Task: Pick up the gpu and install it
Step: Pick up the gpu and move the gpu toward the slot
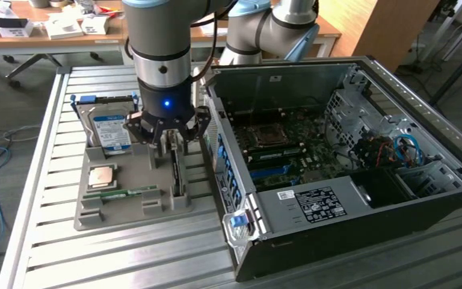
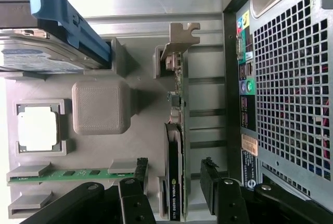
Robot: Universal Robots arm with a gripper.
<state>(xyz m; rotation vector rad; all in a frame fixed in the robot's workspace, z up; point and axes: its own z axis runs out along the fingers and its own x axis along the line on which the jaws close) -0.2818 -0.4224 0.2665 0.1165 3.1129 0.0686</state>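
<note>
The gpu [image 1: 176, 174] stands on edge in a slot of the grey holder tray [image 1: 127, 211]. It is a thin green card [image 2: 177, 130] with a black fan part at one end and a silver bracket [image 2: 179, 39] at the other. My gripper [image 1: 169, 146] hangs just above it, open. In the wrist view the gripper [image 2: 175, 165] straddles the card's fan end, one black finger [image 2: 138, 177] on each side, with a gap between each and the card. Nothing is held.
The tray also holds a silver hard drive with blue label [image 1: 110, 129], a CPU [image 1: 103, 176] and a green memory stick [image 1: 123, 194]. The open computer case [image 1: 335, 162] stands close to the tray on the exterior view's right, motherboard exposed. Everything rests on a slatted metal table [image 1: 94, 259].
</note>
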